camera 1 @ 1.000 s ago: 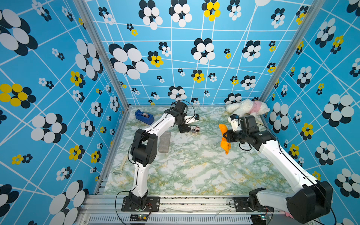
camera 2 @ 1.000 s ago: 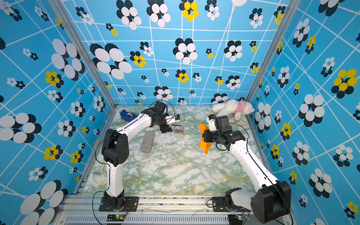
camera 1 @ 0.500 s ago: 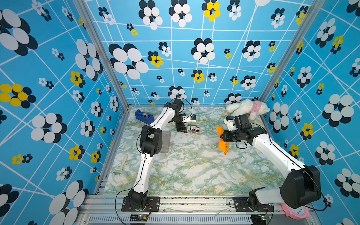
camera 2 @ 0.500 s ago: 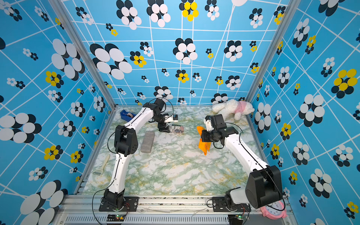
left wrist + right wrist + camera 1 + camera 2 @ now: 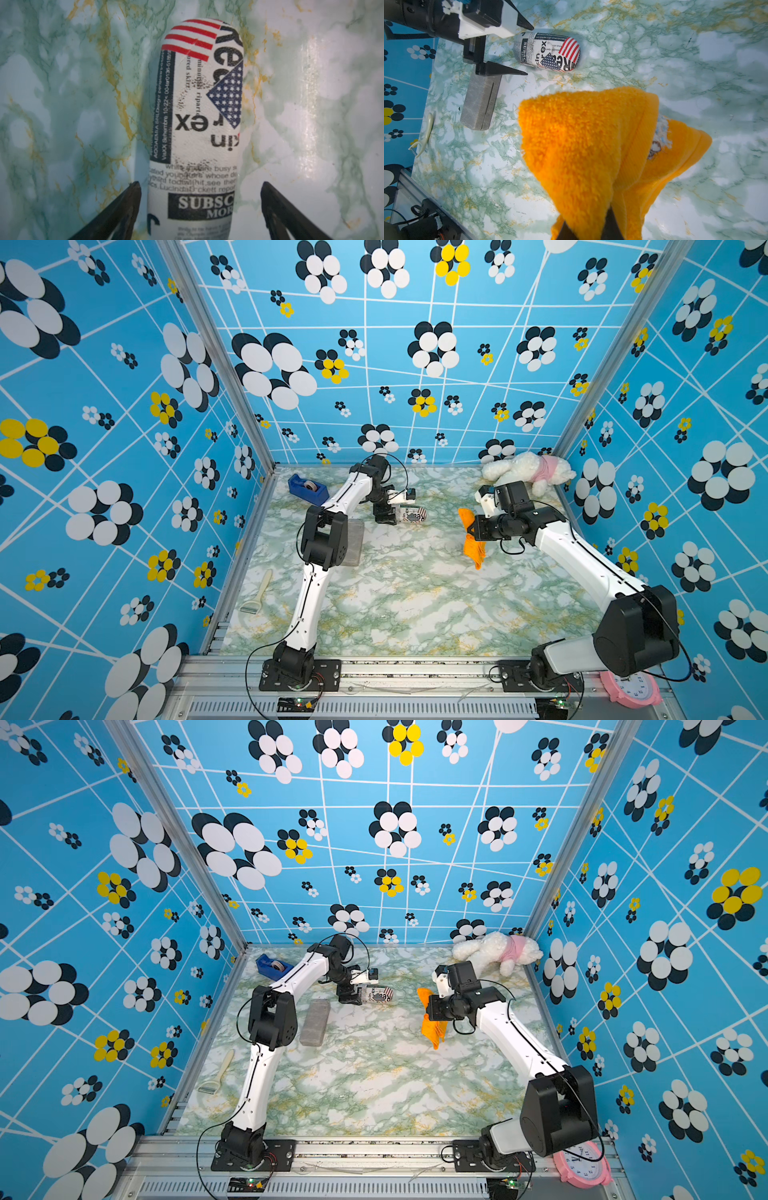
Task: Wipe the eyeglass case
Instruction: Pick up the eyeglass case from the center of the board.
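A: What do we count on the table [image 5: 415, 605]?

B: One printed case [image 5: 195, 124], lying on its side toward the back, left of centre. One orange cloth [image 5: 581, 145]. One grey block [image 5: 314, 1022], one blue tape dispenser [image 5: 307, 488], one plush dog [image 5: 523, 472], one peeler [image 5: 257, 593]. One pink clock [image 5: 629, 691] sits by the front rail. The block lies near the case, not touching.

A: And our two grippers?

B: Our left gripper [image 5: 199, 185] is released: its two fingers flank one end of the case, a gap on each side. Our right gripper [image 5: 468, 527] is clenched on the cloth, which hangs from it, well apart from the case.
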